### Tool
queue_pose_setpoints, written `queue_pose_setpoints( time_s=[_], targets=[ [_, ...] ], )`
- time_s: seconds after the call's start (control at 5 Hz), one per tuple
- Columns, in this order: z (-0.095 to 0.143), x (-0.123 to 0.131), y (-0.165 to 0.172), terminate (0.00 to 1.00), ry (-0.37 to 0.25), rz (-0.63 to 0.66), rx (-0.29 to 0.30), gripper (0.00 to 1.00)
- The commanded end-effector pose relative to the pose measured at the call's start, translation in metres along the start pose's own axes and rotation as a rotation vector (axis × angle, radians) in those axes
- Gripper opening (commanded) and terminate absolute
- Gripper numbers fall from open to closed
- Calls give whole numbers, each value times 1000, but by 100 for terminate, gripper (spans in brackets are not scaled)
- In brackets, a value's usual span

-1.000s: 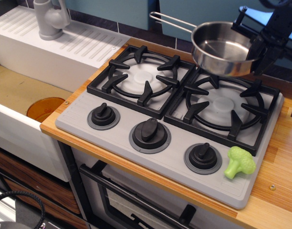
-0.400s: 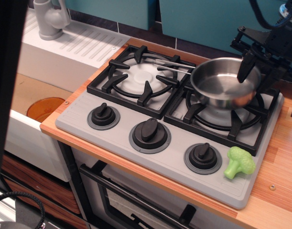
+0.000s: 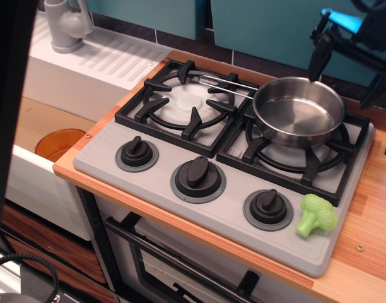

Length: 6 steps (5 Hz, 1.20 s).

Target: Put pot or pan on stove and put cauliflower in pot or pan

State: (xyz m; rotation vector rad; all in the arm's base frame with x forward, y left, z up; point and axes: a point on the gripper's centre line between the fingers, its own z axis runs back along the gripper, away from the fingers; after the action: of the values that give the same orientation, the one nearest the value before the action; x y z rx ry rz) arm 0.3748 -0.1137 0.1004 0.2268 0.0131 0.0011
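The shiny steel pan (image 3: pixel 298 118) sits on the right burner grate of the grey stove (image 3: pixel 155 180). Its wire handle (image 3: pixel 221 83) points left over the left burner. The light green cauliflower (image 3: pixel 317 214) lies on the stove's front right corner, right of the third knob. My gripper (image 3: pixel 345 68) hangs above and behind the pan's far rim at the top right. It is open and empty, with one black finger (image 3: pixel 317 55) left and the other at the frame edge.
A white sink (image 3: pixel 48 120) with a grey faucet (image 3: pixel 65 25) and an orange disc (image 3: pixel 59 144) lies to the left. Wooden counter (image 3: pixel 369 240) surrounds the stove. Three black knobs line the stove front. An oven door handle (image 3: pixel 180 268) is below.
The pan came down from the air onto the right burner. My gripper let go of its rim and rose up and to the right.
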Motion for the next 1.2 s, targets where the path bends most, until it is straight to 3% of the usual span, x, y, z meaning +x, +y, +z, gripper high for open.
queue_pose_setpoints(
  time_s=[0.0, 0.6, 1.0],
  targets=[
    [54, -1, 34, 0, -51, -96, -75, 100],
    [54, -1, 34, 0, -51, -96, -75, 100],
    [50, -59, 1, 0, -118, 10, -84, 100]
  ],
)
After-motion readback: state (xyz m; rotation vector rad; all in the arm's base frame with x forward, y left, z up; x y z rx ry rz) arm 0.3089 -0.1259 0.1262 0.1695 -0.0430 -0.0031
